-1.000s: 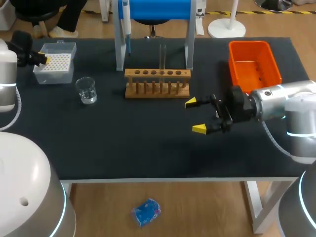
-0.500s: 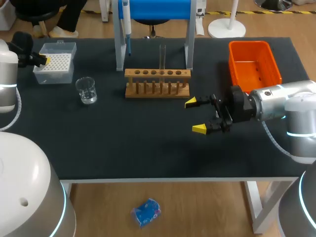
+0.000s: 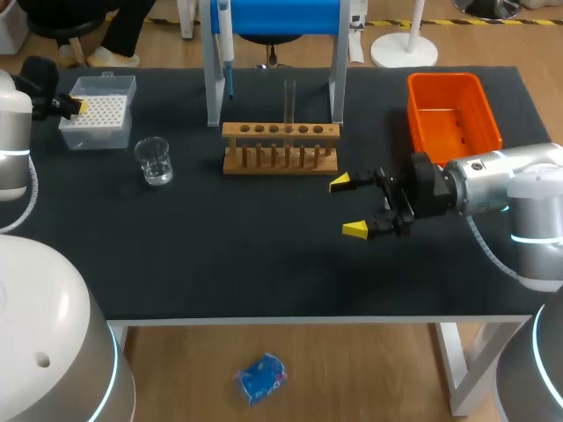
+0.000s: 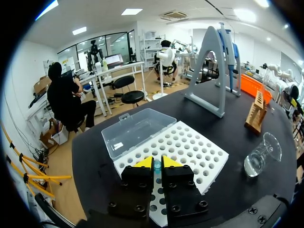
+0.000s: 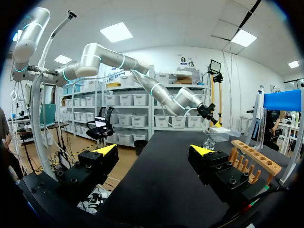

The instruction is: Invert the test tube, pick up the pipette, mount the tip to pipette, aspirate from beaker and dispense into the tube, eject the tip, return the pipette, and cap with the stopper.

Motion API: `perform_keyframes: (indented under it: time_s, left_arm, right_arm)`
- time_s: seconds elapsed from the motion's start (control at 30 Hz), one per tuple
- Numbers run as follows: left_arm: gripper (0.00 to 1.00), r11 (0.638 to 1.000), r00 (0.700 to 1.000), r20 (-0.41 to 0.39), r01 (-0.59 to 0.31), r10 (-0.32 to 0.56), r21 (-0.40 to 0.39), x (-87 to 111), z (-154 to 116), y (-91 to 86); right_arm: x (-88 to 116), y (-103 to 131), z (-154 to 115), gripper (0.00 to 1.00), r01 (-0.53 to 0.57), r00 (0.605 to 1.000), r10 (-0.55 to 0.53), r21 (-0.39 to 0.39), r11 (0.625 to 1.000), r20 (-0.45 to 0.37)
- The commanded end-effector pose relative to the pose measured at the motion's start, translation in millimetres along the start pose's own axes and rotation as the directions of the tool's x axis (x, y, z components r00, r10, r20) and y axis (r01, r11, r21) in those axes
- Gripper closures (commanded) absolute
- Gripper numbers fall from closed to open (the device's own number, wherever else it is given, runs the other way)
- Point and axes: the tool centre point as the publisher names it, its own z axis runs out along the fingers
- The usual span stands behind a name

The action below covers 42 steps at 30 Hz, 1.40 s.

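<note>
The left gripper (image 4: 156,161) sits at the table's (image 3: 264,264) far left edge, over the tip box (image 4: 190,152), its fingers clenched on a small blue pipette tip. The tube (image 3: 288,101) stands upright in the rack (image 3: 280,132) at mid-table. The right gripper (image 3: 349,207) hangs released near the rack's right end, towards the front edge and apart from the orange bin (image 3: 444,81). The beaker (image 3: 154,163) stands left of the rack.

I log a black table (image 3: 264,264): beaker (image 3: 154,161) and tip box (image 3: 97,112) left of the wooden rack (image 3: 280,149), orange bin (image 3: 453,110) right, stand (image 3: 214,88) behind.
</note>
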Motion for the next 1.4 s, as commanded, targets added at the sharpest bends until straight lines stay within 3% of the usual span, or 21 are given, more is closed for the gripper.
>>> perform_keyframes:
  time_s: [0.03,0.77,1.4]
  left_arm:
    - [1.0,1.0,1.0,-0.002,-0.001,0.001,-0.004,-1.5,2,-0.5]
    - [1.0,1.0,1.0,0.018,-0.024,0.024,0.003,-4.4,-12,-9.3]
    - [1.0,0.997,0.997,0.034,-0.072,0.071,0.025,5.3,-25,-20.0]
  right_arm:
    - [1,0,0,0.0,0.001,1.0,-0.001,0.0,1.0,0.002]
    - [1,0,0,0.0,0.001,1.0,-0.001,0.0,1.0,0.002]
    - [1,0,0,0.0,0.001,1.0,-0.001,0.0,1.0,0.002]
